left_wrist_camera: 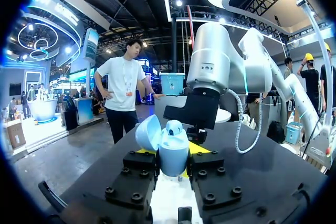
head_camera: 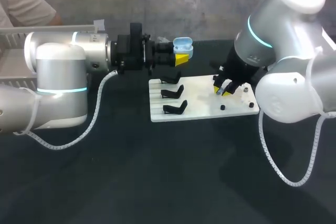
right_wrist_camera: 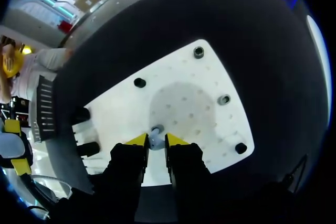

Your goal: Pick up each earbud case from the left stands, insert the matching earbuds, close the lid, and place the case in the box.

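Currently left gripper (left_wrist_camera: 173, 155) clamps the blue earbud case (left_wrist_camera: 173, 148), lid open; right gripper (right_wrist_camera: 156, 142) pinches a small earbud (right_wrist_camera: 156, 132) over the white board (right_wrist_camera: 202, 90).

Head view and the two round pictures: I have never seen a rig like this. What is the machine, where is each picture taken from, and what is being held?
These are two robot arms at a dark table. The head view looks down from above and behind. Each round picture comes from a camera on one arm's wrist. The left end effector, a two-fingered clamp with yellow tips, holds a light blue earbud case with its lid open. On the table lies a white board with three black stands. The right end effector is down at the board, closed on a small earbud.
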`<state>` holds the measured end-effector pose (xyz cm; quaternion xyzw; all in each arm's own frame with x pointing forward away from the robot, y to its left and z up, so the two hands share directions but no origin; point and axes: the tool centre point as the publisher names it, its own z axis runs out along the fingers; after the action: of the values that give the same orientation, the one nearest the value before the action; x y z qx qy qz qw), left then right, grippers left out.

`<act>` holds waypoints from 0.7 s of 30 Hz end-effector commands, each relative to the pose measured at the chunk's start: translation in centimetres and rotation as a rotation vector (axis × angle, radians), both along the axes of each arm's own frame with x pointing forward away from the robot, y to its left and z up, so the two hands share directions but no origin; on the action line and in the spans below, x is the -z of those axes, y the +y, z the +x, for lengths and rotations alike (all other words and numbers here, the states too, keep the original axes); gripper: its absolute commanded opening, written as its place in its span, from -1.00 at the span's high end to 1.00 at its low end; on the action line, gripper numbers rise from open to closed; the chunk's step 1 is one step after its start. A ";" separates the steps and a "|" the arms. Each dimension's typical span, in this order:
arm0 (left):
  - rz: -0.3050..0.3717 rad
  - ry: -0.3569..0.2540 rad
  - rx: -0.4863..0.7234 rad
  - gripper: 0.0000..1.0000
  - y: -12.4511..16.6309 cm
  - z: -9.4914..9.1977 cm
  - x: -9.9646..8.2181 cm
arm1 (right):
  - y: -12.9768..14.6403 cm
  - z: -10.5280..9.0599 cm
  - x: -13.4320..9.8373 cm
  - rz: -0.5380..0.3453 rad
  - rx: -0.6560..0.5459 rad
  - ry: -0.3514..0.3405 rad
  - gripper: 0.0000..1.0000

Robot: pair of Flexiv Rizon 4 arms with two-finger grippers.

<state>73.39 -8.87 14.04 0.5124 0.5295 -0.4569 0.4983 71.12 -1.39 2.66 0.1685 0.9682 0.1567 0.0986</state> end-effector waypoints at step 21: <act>-0.005 -0.005 -0.005 1.00 0.0 -0.2 0.1 | -0.1 -3.1 -6.0 -0.050 -0.072 0.023 1.00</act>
<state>73.39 -8.87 14.04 0.5124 0.5296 -0.4569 0.4983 68.79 -1.41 6.89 0.1378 0.9760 0.1405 0.0938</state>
